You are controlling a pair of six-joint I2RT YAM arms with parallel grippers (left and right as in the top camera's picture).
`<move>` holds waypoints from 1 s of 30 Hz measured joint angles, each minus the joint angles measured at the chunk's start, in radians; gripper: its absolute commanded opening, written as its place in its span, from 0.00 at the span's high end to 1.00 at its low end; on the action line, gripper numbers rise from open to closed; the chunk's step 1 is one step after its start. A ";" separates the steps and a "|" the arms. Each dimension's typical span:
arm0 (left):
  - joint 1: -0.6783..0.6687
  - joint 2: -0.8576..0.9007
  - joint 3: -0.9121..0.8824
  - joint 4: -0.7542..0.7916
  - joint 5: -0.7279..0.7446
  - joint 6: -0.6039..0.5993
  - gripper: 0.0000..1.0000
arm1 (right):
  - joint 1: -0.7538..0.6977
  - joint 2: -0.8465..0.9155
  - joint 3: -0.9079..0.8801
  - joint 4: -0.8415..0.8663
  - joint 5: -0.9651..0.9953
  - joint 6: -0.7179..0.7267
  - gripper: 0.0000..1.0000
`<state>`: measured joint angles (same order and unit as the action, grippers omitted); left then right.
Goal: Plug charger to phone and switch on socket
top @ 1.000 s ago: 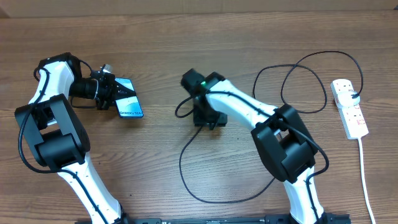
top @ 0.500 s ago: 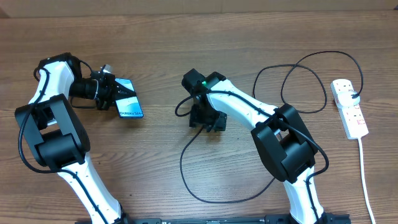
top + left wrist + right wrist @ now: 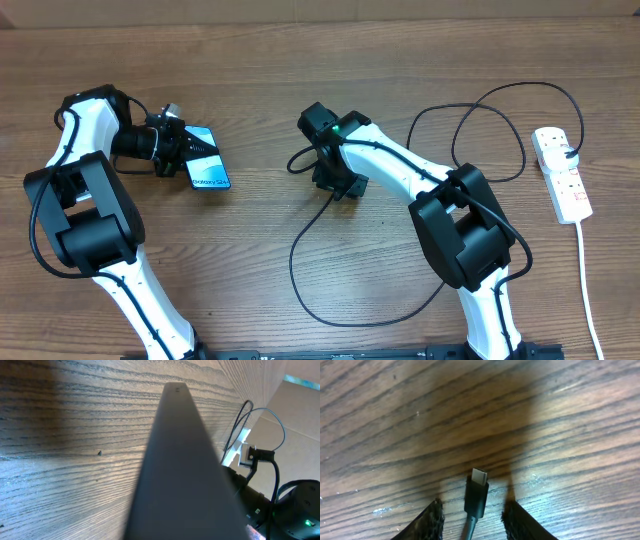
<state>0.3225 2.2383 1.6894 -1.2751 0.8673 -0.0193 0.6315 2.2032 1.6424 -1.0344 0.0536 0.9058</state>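
The phone (image 3: 206, 158) is held up off the table at the left, its light screen up. My left gripper (image 3: 178, 146) is shut on its long side. In the left wrist view the phone's dark edge (image 3: 175, 465) fills the middle and hides the fingers. The charger's black cable (image 3: 300, 265) loops across the table from its plug (image 3: 571, 153) in the white socket strip (image 3: 562, 175). My right gripper (image 3: 340, 185) is open at the table's middle. In the right wrist view the connector tip (image 3: 477, 491) lies on the wood between the two fingers (image 3: 427, 522), touching neither.
The strip's white cord (image 3: 588, 290) runs down the right edge. Cable loops (image 3: 490, 135) lie between my right arm and the strip. The right arm also shows at the lower right of the left wrist view (image 3: 295, 510).
My right gripper has shifted a little up and to the right and turned. The cable loop beside it moved with it. The left arm and phone have not moved.
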 measured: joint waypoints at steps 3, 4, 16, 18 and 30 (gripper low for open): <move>0.000 0.000 0.000 0.000 0.000 0.000 0.96 | -0.002 0.000 0.000 -0.016 -0.001 0.016 0.80; 0.000 0.000 0.000 0.000 0.000 0.000 0.96 | -0.003 0.000 0.000 -0.022 -0.002 0.021 0.80; 0.000 0.000 0.000 0.000 0.000 0.000 0.96 | -0.004 0.000 0.000 -0.026 -0.024 0.032 0.92; 0.000 0.000 0.000 0.000 0.000 0.000 0.96 | -0.005 0.000 0.000 -0.026 -0.031 0.033 0.96; 0.000 0.000 0.000 0.000 0.000 0.023 0.96 | -0.015 0.000 0.000 -0.024 -0.092 0.016 0.96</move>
<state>0.3225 2.2383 1.6894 -1.2751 0.8669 0.0032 0.6163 2.2028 1.6428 -1.0588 -0.0380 0.9215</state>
